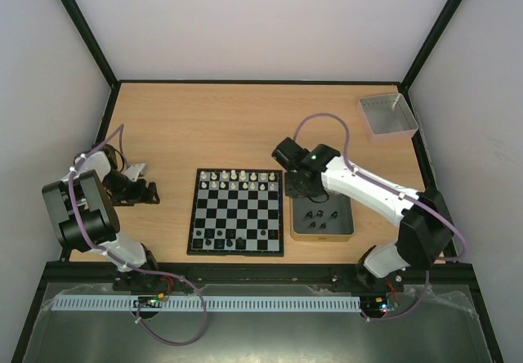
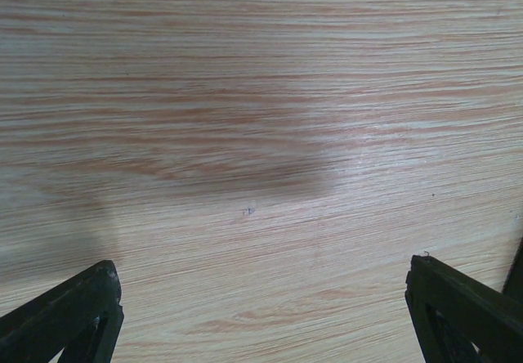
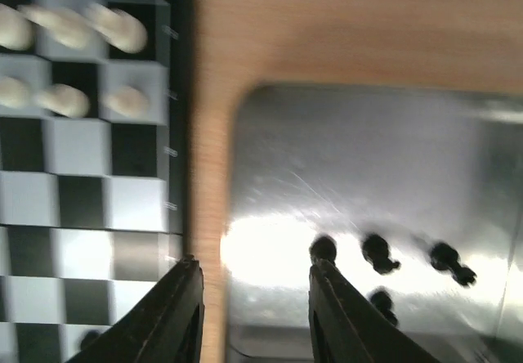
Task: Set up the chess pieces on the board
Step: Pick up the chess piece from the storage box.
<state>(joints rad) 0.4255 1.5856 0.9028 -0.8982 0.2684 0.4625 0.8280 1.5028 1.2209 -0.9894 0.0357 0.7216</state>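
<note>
The chessboard (image 1: pixel 237 212) lies in the middle of the table, with white pieces (image 1: pixel 237 180) in its two far rows and a few black pieces (image 1: pixel 221 239) in its near rows. Several black pieces (image 1: pixel 320 218) lie in a shallow metal tin (image 1: pixel 346 230) right of the board. My right gripper (image 1: pixel 299 191) hovers open and empty over the tin's far left corner, between board and tin. In the right wrist view its fingertips (image 3: pixel 255 266) straddle the tin's left rim (image 3: pixel 233 175), with black pieces (image 3: pixel 377 253) just beyond. My left gripper (image 1: pixel 145 191) is open over bare wood (image 2: pixel 261 175), left of the board.
A grey square tray (image 1: pixel 387 115) stands at the far right corner. Black frame rails border the table on all sides, and the board's right edge (image 3: pixel 181 118) lies close to the tin.
</note>
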